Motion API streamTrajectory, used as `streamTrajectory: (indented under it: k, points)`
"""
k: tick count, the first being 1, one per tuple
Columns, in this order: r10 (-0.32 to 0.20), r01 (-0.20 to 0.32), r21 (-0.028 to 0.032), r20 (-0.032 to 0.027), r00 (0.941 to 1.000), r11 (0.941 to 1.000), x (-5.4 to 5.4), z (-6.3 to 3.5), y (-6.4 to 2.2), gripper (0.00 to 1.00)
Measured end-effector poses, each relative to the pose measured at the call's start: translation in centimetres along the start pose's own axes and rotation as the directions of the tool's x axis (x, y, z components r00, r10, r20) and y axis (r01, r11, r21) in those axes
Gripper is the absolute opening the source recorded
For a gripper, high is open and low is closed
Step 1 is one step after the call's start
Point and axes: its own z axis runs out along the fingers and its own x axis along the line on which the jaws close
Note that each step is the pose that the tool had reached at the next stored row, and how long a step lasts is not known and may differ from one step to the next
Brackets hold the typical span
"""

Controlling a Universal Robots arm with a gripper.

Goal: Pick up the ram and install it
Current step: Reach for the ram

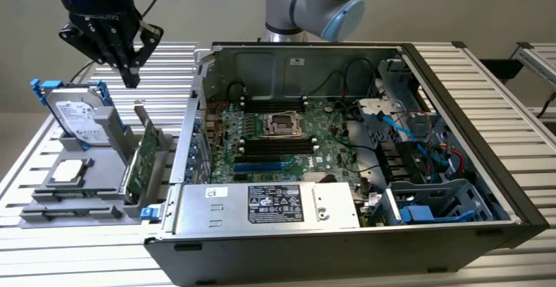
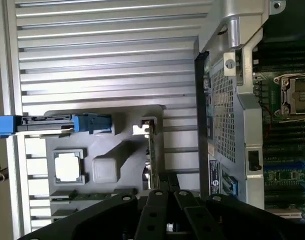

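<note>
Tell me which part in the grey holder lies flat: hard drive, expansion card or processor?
The square silver processor. It lies flat in its recess, while the hard drive and the green expansion card both stand on edge.

The only words I could nearly make out were small white letters across the body of the black gripper (image 1: 131, 81), which seemed to read ROBOTIQ. The black-and-white label (image 1: 275, 204) on the silver metal power supply box (image 1: 330, 205) carried rows of print and certification marks, all too small to read. The pale sticker (image 1: 80, 119) on the silver hard drive with blue rails (image 1: 62, 99) was likewise illegible
</note>
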Motion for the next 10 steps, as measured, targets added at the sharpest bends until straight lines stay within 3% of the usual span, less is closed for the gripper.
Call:
streamTrajectory:
  k: [10]
  points:
    - [0.000, 0.000, 0.0000, 0.0000, 1.0000, 1.0000, 3.9, 0.63, -1.60, 0.11]
